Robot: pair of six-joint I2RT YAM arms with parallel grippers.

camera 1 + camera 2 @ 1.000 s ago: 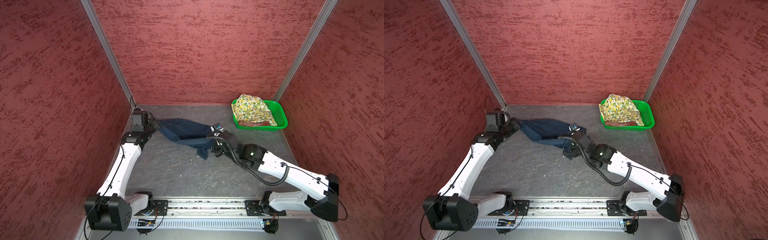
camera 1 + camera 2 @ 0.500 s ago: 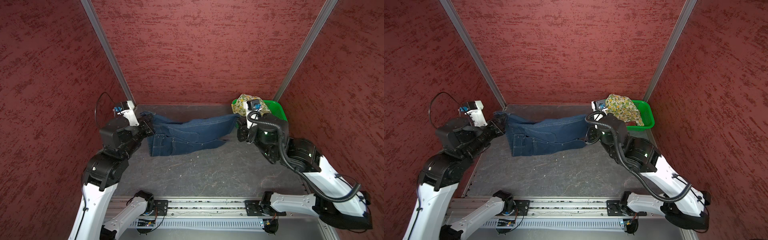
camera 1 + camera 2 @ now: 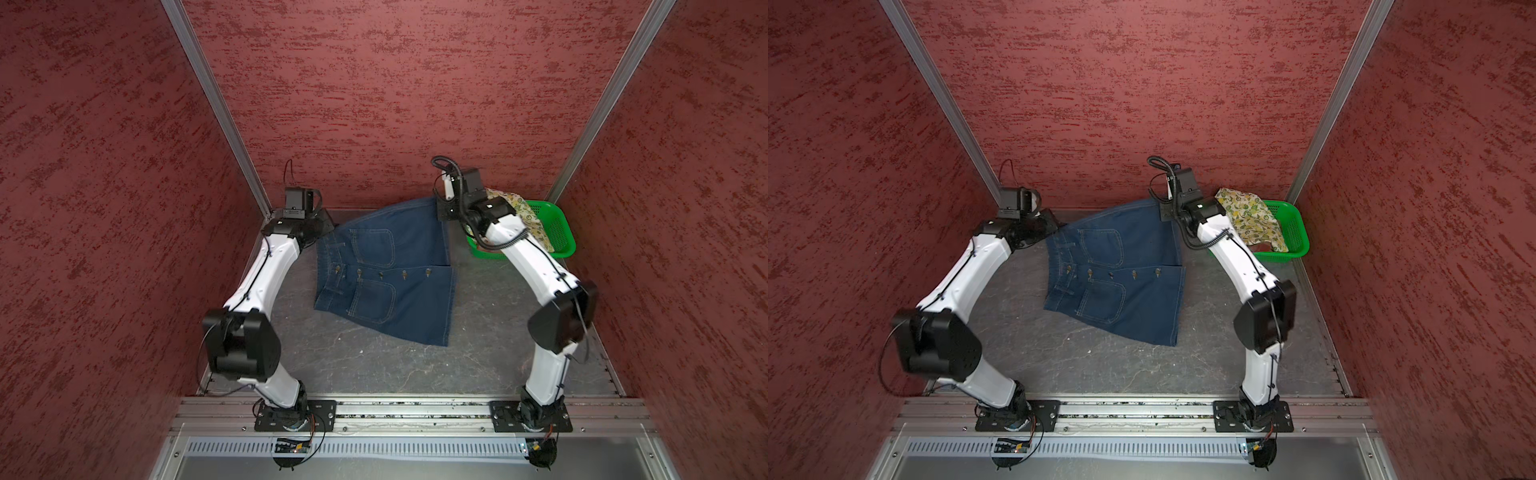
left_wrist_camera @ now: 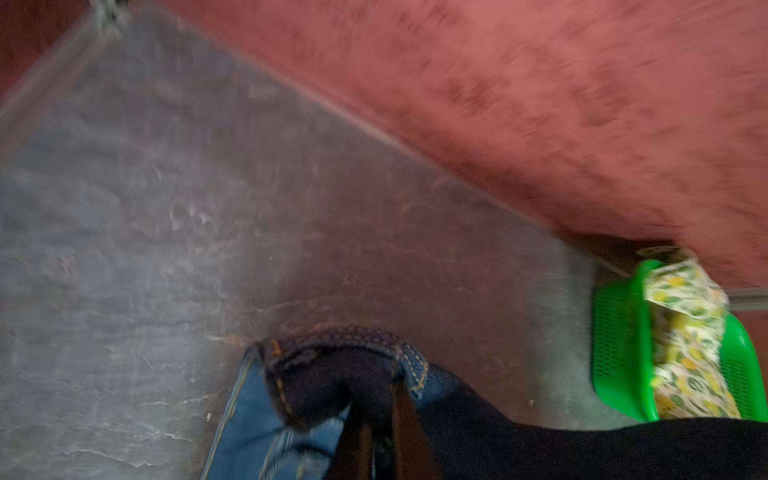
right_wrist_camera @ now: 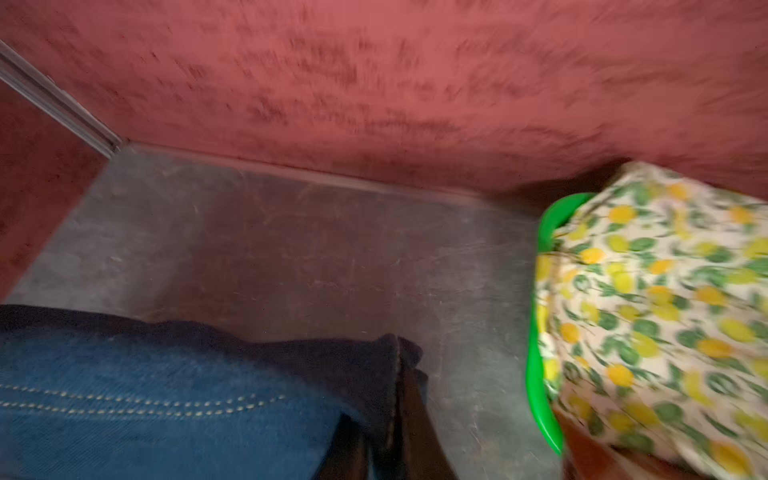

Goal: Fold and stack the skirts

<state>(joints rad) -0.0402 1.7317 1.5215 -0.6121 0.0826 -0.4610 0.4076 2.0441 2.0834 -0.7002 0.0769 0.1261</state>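
Note:
The dark denim skirt hangs spread in the air over the grey table in both top views, buttons and pockets up, waistband to the left. My left gripper holds its far waistband corner; in the left wrist view the gripper is shut on the stitched waistband. My right gripper holds the far hem corner, lifted high near the back wall; in the right wrist view the gripper pinches dark denim. The lemon-print skirt is heaped in the green basket, over a sliver of the plaid skirt.
The basket stands in the back right corner, close to my right arm's forearm. Red textured walls enclose the table on three sides. The arm bases sit on a metal rail along the front edge.
Both arms have swung back to the far side of the table. The denim skirt, stretched in the air between the grippers half a second ago, now hangs spread out over the table.

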